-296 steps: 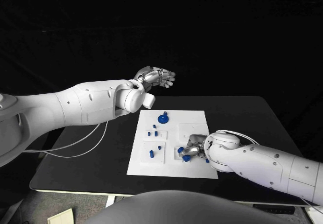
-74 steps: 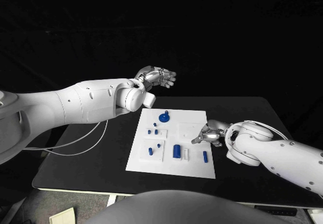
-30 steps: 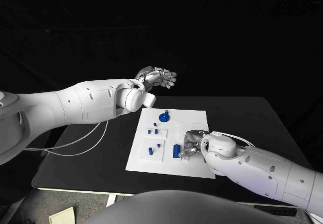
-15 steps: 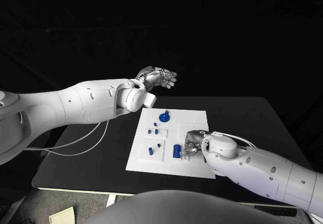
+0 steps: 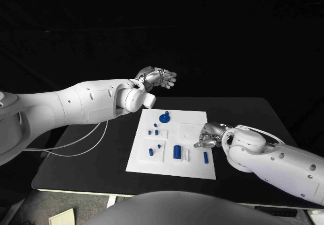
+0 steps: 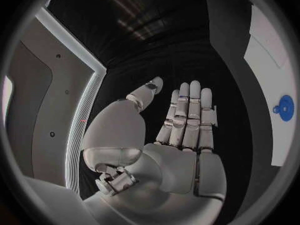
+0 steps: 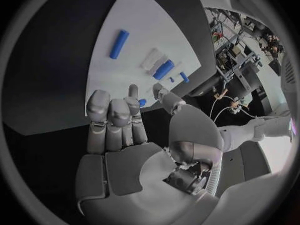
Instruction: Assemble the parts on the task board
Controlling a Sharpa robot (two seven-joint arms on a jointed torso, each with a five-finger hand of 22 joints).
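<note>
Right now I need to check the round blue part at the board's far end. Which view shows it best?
Head view: the round part sits whole on the board. The left wrist view shows it at the circle's rim, distorted. I cannot pick it out in the right wrist view.

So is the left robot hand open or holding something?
Open: the left robot hand holds nothing, its silver fingers extended and empty in the wrist view.

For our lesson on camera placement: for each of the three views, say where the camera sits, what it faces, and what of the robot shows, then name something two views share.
Head view: on the robot's head, looking down at the task board; both white arms show.
Left wrist view: behind the left hand, raised with fingers apart.
Right wrist view: behind the right hand, facing the board.
Shared: the long blue part appears in the head and right wrist views.
</note>
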